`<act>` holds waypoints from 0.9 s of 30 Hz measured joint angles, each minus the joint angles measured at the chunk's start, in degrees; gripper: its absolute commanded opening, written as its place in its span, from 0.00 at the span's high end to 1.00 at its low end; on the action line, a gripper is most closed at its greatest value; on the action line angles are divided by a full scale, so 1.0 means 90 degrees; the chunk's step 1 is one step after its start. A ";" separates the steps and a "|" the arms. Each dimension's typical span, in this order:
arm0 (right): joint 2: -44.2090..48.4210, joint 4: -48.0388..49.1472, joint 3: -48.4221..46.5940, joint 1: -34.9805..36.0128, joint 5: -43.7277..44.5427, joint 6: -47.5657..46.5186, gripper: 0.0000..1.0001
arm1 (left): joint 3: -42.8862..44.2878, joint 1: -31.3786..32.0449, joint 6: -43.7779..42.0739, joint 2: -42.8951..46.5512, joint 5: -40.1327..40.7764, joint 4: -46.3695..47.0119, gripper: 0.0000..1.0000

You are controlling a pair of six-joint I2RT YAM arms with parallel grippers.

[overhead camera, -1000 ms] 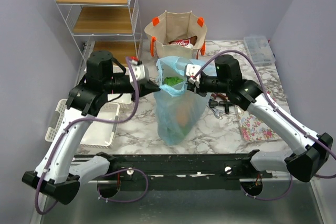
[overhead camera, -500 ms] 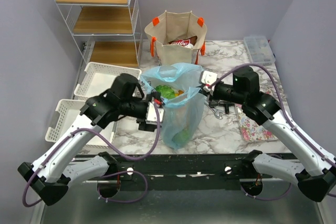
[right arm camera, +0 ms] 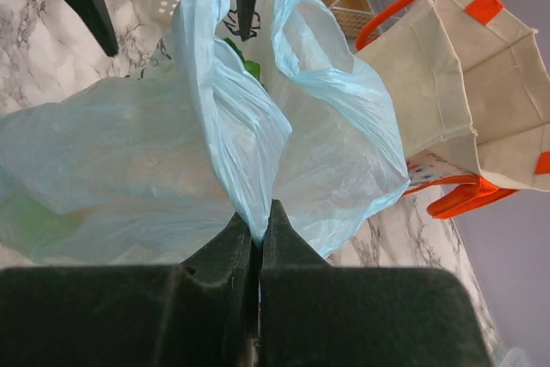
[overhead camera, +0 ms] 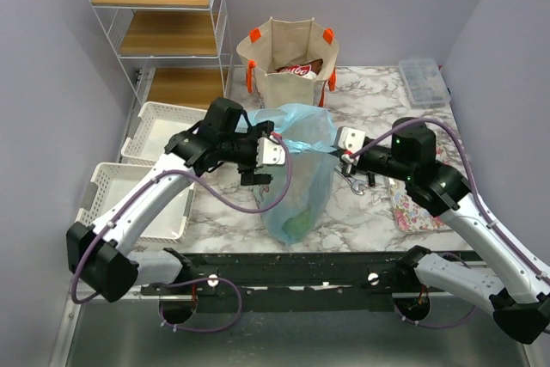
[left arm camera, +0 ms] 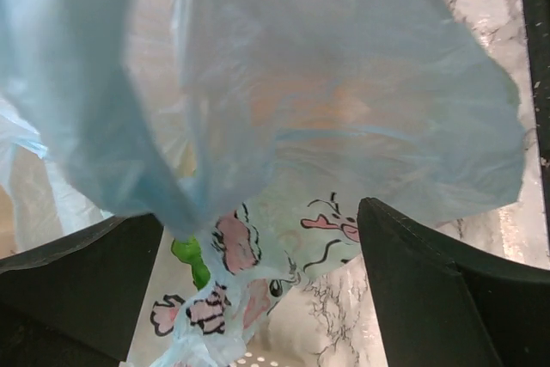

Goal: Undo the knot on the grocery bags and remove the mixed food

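Marbled white tabletop (overhead camera: 369,212) fills the middle of the scene, with plain lilac walls around it; at its centre stands the thin translucent light-blue plastic bag with cartoon print (overhead camera: 301,182), its long axis upright, belly on the marble and top drawn up into a loose bunch; something green (overhead camera: 296,225) shows through the film low down, but what else it holds I cannot tell; no tight knot shows from above, so I judge the mouth slack, though the bunched film hides it.

At the bag's 3 o'clock the right gripper (right arm camera: 258,215) is clenched on a fold of the blue rim, the film running up out of the closed jaws; this pinch is what keeps the top standing; at the bag's 9 o'clock the left gripper (left arm camera: 258,212) has its jaws spread wide and grasps nothing, a sheet of the film hanging between the two black fingers (left arm camera: 421,290) without being nipped.

So the coming move turns on this: the opening lies between the two hands, the right is tied up holding, and the left, released and right against the top, is the one free to reach in or take the opposite rim.

Further out, at 12 o'clock, stands the boxy beige canvas tote with orange strap handles (overhead camera: 288,53), a red snack packet (overhead camera: 299,68) in it; at 9 o'clock lie white plastic baskets (overhead camera: 159,131).
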State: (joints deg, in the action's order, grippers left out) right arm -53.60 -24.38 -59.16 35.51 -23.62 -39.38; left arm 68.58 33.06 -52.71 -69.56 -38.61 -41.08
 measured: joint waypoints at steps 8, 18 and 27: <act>0.0396 -0.0206 0.0032 0.0000 0.0493 -0.0090 0.99 | -0.0253 -0.0408 0.0359 -0.0546 0.0199 0.0877 1.00; 0.0889 -0.0301 0.0559 0.0015 0.1751 0.0104 0.99 | -0.2715 -0.1093 -0.0078 0.1319 0.0398 0.3398 1.00; 0.0576 -0.1598 0.0005 -0.0002 0.0430 -0.0102 0.09 | -0.2164 -0.0899 -0.1372 0.1642 0.0083 0.1727 1.00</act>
State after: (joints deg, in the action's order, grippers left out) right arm -48.42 -38.76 -59.11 35.48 -19.75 -40.29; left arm 49.10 24.97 -65.06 -54.78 -37.87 -25.54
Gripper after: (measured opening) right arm 0.732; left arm 0.007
